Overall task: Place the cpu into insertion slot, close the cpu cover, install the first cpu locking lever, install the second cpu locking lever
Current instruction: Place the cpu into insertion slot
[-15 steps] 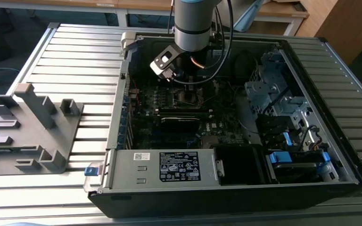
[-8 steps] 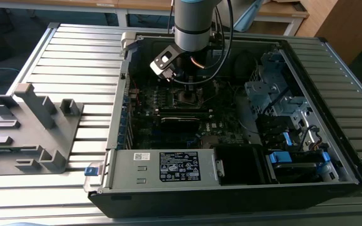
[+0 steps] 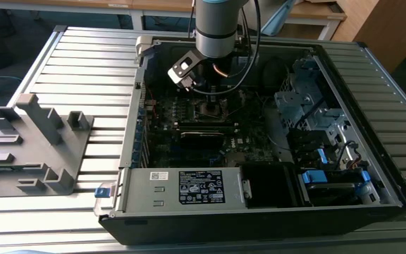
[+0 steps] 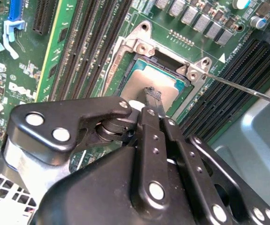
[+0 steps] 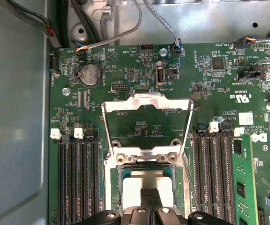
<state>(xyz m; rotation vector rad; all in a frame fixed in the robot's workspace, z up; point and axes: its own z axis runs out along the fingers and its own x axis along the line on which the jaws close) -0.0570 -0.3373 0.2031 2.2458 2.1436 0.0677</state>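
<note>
Dull grey metal shows under the hand [image 4: 152, 96]: the cpu [image 4: 144, 77] lies flat in the socket [image 5: 119, 180] inside the open computer case [image 3: 259, 230]. The fingers are pressed together over the chip's middle, though I cannot tell whether they touch it. The cpu cover [image 5: 146, 124] stands raised, clear of the chip. Seating it well, I'd judge, means keeping it level and square to the socket walls, with no sideways drag across the pins.
</note>
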